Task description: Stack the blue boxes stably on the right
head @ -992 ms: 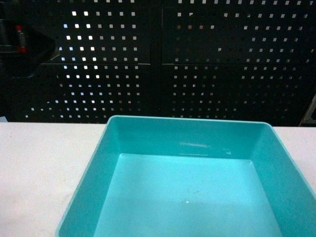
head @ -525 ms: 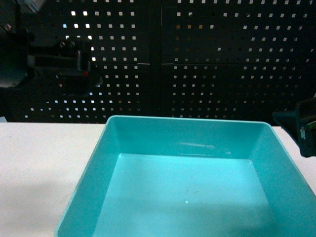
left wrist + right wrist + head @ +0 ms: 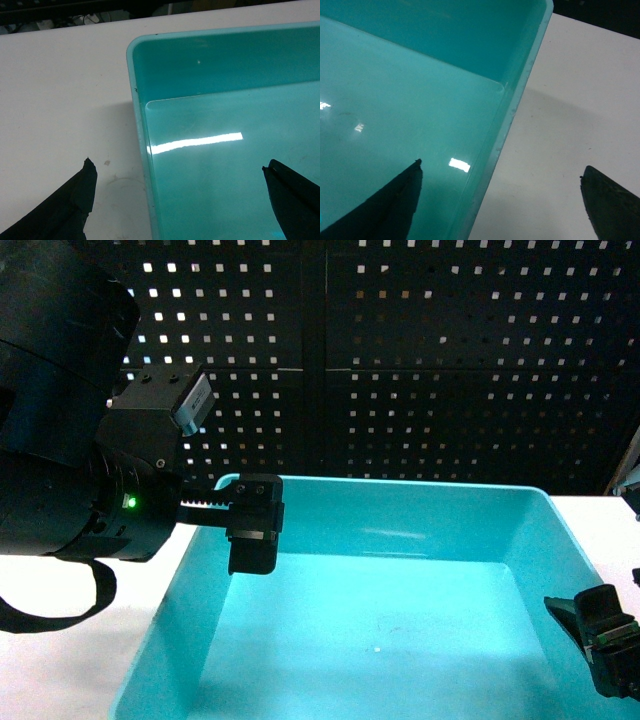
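One blue box [image 3: 400,525], a shallow light turquoise tub with nothing inside, sits on the white table right in front of me. My left gripper [image 3: 207,533] is open and straddles the tub's left wall. In the left wrist view the left gripper [image 3: 177,165] has one finger [image 3: 70,205] over the table and the other inside the tub [image 3: 225,65]. My right gripper [image 3: 615,640] is open at the right wall. In the right wrist view the right gripper [image 3: 500,168] straddles the rim of the tub [image 3: 445,40], one finger inside and one outside. Neither gripper touches the tub.
The white table [image 3: 90,675] runs past both sides of the tub, shown also in the left wrist view [image 3: 60,100] and the right wrist view [image 3: 580,100]. A black pegboard wall [image 3: 450,360] stands behind the table's far edge.
Both arms have come into the head view. The left one dropped from the upper left to the tub's left wall, the right one down to its right wall. The tub has not moved.
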### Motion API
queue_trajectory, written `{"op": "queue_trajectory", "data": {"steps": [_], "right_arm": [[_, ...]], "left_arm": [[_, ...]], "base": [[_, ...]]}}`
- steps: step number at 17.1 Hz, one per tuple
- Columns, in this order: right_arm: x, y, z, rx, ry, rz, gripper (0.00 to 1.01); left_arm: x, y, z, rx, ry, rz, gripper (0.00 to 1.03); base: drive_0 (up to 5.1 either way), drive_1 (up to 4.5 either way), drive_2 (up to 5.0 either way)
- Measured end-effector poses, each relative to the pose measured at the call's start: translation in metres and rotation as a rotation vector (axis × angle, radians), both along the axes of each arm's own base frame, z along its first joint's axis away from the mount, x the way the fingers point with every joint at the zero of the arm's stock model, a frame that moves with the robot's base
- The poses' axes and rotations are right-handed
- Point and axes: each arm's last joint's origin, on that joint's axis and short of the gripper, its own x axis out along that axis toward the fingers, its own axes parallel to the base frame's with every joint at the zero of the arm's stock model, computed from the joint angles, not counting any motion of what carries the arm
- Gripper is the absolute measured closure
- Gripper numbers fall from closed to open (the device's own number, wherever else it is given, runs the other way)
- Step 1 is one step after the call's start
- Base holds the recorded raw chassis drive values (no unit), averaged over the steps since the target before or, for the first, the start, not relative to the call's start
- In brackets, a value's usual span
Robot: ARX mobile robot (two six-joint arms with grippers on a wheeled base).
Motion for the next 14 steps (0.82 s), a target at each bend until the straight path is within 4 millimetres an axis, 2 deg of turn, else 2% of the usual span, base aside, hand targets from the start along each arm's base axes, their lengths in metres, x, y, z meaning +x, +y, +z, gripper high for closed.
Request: {"op": "queue_trajectory", "data": {"steps": [1,3,5,7,8,10,14], "right_arm": [[-0.001,0.0,-0.001,0.0,0.002,-0.001,0.17],[-0.004,0.0,-0.007,0.003,0.016,-0.005,0.39],[-0.006,0.0,-0.011,0.001,0.026,-0.007,0.52],[-0.009,0.0,-0.013,0.001,0.029,-0.007,0.74],[-0.01,-0.001,-0.013,0.004,0.023,-0.013,0.85],[-0.01,0.001,-0.013,0.021,0.019,-0.03,0.99],[-0.012,0.003,-0.015,0.022,0.013,-0.022,0.99]], "left_arm": [[0.0,0.0,0.0,-0.005,-0.002,0.008,0.05],[-0.004,0.003,-0.004,-0.009,0.013,0.033,0.05],[-0.008,0.004,-0.01,-0.007,0.038,0.049,0.05],[-0.012,0.007,-0.015,-0.015,0.077,0.087,0.05],[-0.014,0.006,-0.016,-0.023,0.101,0.099,0.05],[-0.019,-0.001,-0.019,-0.041,0.129,0.106,0.05],[-0.029,-0.005,-0.026,-0.02,0.188,0.207,0.05]], "base": [[0.0,0.0,0.0],[0.0,0.0,0.0],[0.0,0.0,0.0],[0.0,0.0,0.0],[0.0,0.0,0.0],[0.0,0.0,0.0],[0.0,0.0,0.0]]}}
